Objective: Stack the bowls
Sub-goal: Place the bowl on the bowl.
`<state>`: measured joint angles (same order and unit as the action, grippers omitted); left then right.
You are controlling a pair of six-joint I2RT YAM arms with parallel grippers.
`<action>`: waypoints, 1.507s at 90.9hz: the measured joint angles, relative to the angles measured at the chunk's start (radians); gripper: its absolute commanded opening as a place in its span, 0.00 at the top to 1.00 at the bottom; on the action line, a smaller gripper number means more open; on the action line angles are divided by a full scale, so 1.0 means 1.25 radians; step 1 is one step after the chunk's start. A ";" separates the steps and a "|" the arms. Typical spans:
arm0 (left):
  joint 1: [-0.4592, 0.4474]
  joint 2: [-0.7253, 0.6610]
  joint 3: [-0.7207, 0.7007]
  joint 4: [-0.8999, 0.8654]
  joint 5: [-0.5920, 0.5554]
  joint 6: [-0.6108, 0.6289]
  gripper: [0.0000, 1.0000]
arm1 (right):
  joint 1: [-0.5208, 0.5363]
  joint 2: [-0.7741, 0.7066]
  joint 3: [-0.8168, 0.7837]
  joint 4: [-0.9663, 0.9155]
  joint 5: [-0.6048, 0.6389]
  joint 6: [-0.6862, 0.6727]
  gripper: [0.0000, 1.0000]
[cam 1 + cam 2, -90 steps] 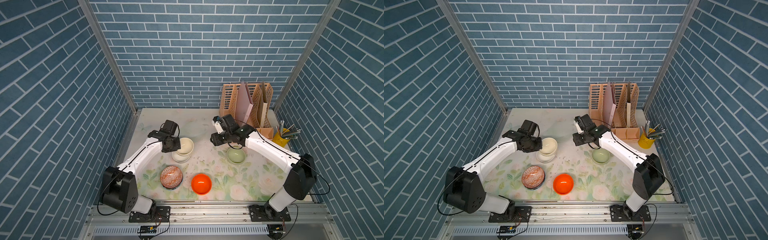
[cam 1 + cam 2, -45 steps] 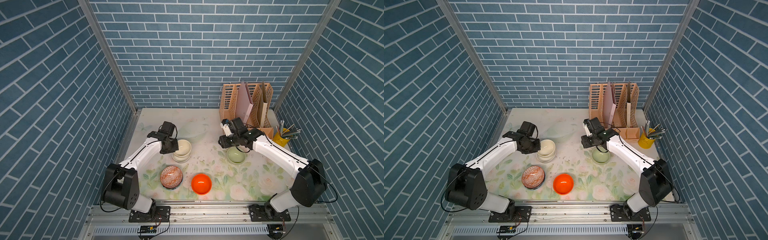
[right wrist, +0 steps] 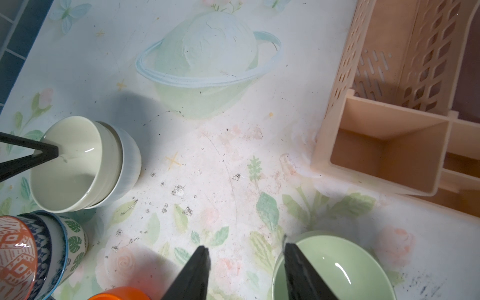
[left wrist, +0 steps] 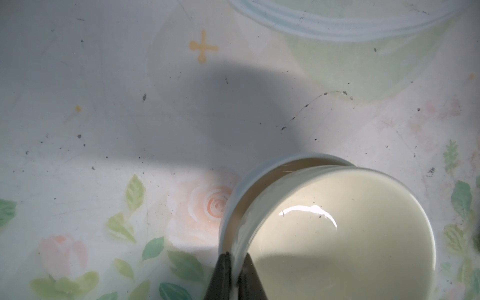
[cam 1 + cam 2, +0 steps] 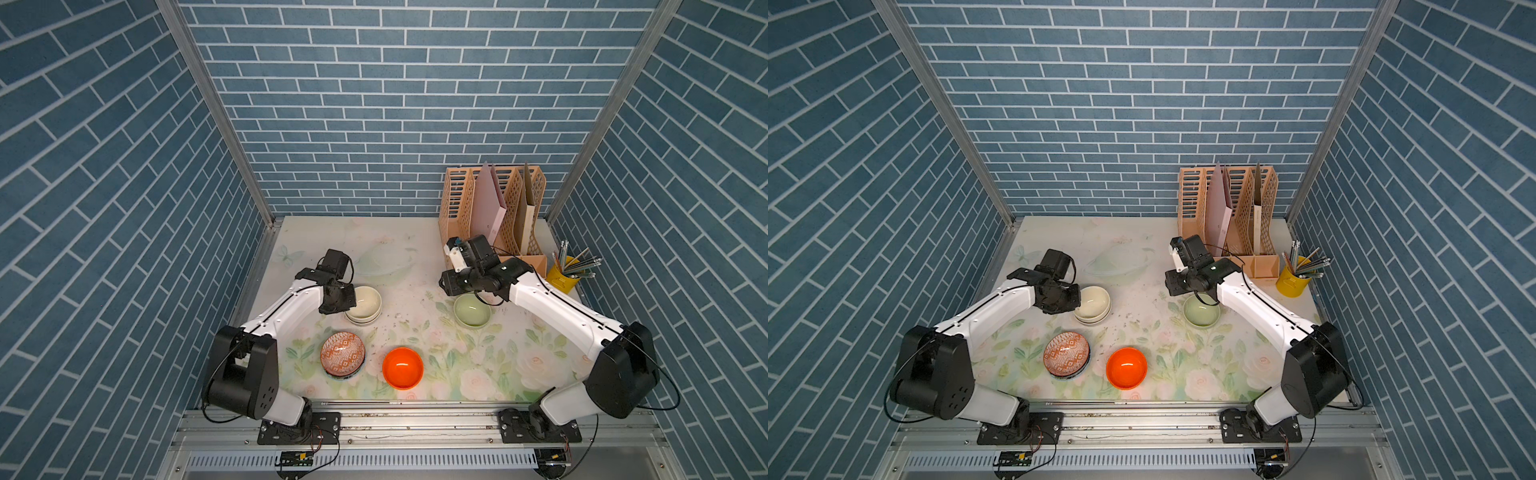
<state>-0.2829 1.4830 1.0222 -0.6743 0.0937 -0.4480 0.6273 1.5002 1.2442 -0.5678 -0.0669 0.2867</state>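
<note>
Left gripper [image 4: 235, 257]: jaws clamped on the rim of the cream bowl [image 4: 337, 233], one finger inside the wall, one outside. The left wrist view shows this pinch. It also shows the cream bowl sitting off-centre inside a white ribbed bowl [image 4: 233, 197], with a crescent gap between the two rims. Cannot tell if the cream bowl is fully seated. In both top views the wrist hides the fingers, and the pair reads as two nested rims at left centre of the floral mat [image 3: 207, 168].

Right gripper [image 3: 246, 246]: jaws apart, holding nothing. In the right wrist view one finger lies over the edge of the pale green bowl [image 3: 337, 272] and the other over bare mat. Contact with the rim cannot be judged. In both top views the arm covers the jaws at that bowl's far edge.

Near the front, a top view shows the red-orange geometric bowl [image 5: 343, 359] with only a dark rim beneath. The right wrist view resolves a stack: it sits in a blue-patterned bowl [image 3: 44, 246], itself in a green leaf bowl [image 3: 75, 241]. The bright orange bowl [image 5: 402, 368] stands alone just beside the stack.

File organiser [image 3: 345, 65] at the rear right. Yellow pencil cup [image 5: 561, 282] shows in the top views only.
</note>
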 measured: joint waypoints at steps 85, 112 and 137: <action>0.002 0.014 -0.010 0.022 0.001 0.003 1.00 | 0.000 0.000 -0.026 0.012 0.000 0.000 0.49; 0.002 0.013 -0.010 0.025 0.001 0.003 1.00 | 0.000 -0.001 -0.026 0.013 0.000 0.000 0.49; 0.002 0.014 -0.011 0.032 0.000 0.003 1.00 | -0.003 0.000 -0.026 0.013 -0.011 0.000 0.49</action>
<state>-0.2798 1.5002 1.0084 -0.6338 0.0940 -0.4438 0.6235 1.4998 1.2114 -0.5518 -0.0807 0.2867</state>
